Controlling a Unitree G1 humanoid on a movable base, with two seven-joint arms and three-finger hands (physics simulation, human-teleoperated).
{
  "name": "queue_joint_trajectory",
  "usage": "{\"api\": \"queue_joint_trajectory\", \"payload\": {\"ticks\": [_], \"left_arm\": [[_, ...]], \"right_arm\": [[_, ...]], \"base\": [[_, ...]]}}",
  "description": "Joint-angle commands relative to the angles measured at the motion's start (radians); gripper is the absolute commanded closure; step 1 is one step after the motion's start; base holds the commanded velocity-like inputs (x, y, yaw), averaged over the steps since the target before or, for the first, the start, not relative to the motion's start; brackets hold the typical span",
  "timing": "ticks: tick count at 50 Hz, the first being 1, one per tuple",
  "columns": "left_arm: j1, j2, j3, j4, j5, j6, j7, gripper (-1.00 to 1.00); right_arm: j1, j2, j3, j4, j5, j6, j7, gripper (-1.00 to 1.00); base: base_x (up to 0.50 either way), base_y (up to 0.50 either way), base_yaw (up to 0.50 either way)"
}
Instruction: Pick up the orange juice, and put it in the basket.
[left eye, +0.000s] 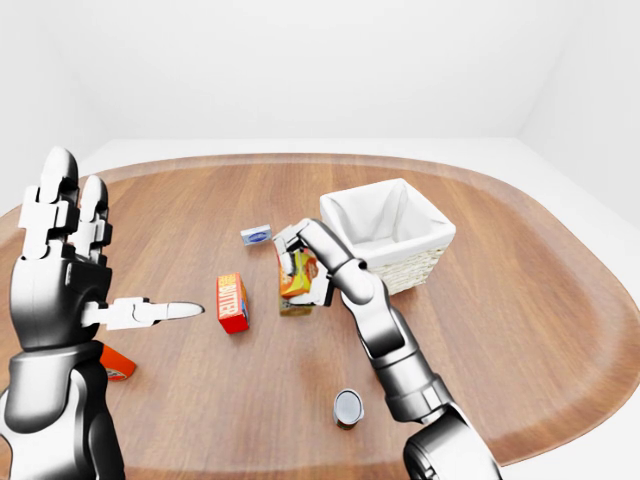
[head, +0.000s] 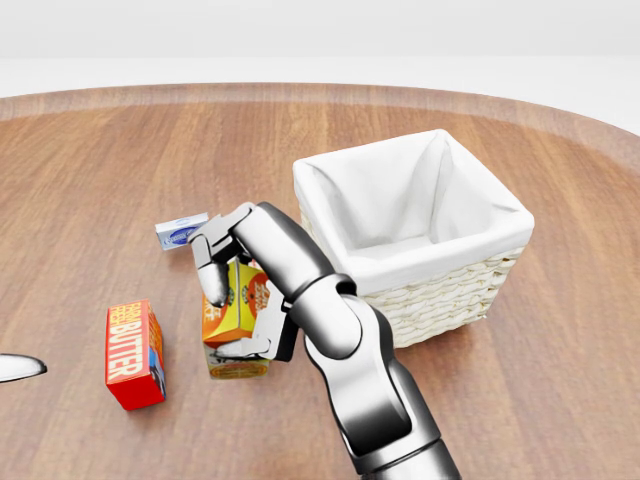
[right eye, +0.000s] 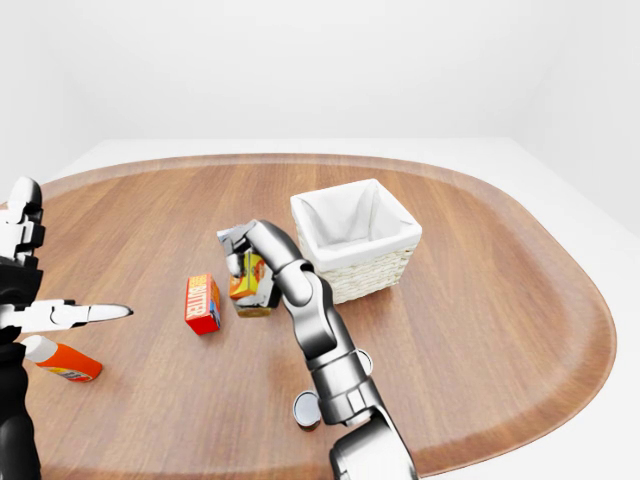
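Observation:
The orange juice carton (head: 238, 312) is orange and yellow, and my right hand (head: 226, 318) is shut on it, with fingers over its top and thumb under its side. It hangs tilted above the wooden table, left of the basket (head: 440, 262), a square wicker one with a white cloth lining and nothing inside. The hand and carton hide the milk carton behind them. My left hand (left eye: 72, 250) is raised at the left of the left-eye view, open with fingers spread, holding nothing.
A red butter box (head: 133, 353) stands left of the held carton. A small blue-and-white box (head: 181, 232) lies above it. A metal can (left eye: 347, 407) sits near the table's bottom edge, and an orange bottle (right eye: 62, 360) lies at far left.

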Motion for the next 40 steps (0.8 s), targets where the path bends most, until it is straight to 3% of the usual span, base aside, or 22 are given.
{"api": "queue_joint_trajectory", "payload": {"ticks": [1, 14, 28, 40], "left_arm": [[-0.004, -0.004, -0.014, 0.104, 0.031, 0.0, 0.013, -1.0], [-0.006, -0.004, -0.016, 0.104, 0.032, 0.0, 0.014, -1.0], [-0.004, -0.004, -0.014, 0.096, 0.031, 0.0, 0.013, -1.0], [-0.004, -0.005, -0.015, 0.096, 0.032, 0.0, 0.012, -1.0]], "right_arm": [[-0.062, 0.011, -0.001, -0.014, 0.024, 0.0, 0.028, 1.0], [-0.149, 0.005, -0.017, -0.024, 0.053, 0.0, 0.052, 1.0], [-0.328, -0.042, -0.062, 0.031, 0.068, 0.0, 0.073, 1.0], [-0.584, -0.115, -0.125, 0.172, 0.13, 0.0, 0.07, 1.0]], "base": [[0.0, 0.0, 0.0], [0.0, 0.0, 0.0], [0.0, 0.0, 0.0], [0.0, 0.0, 0.0]]}}
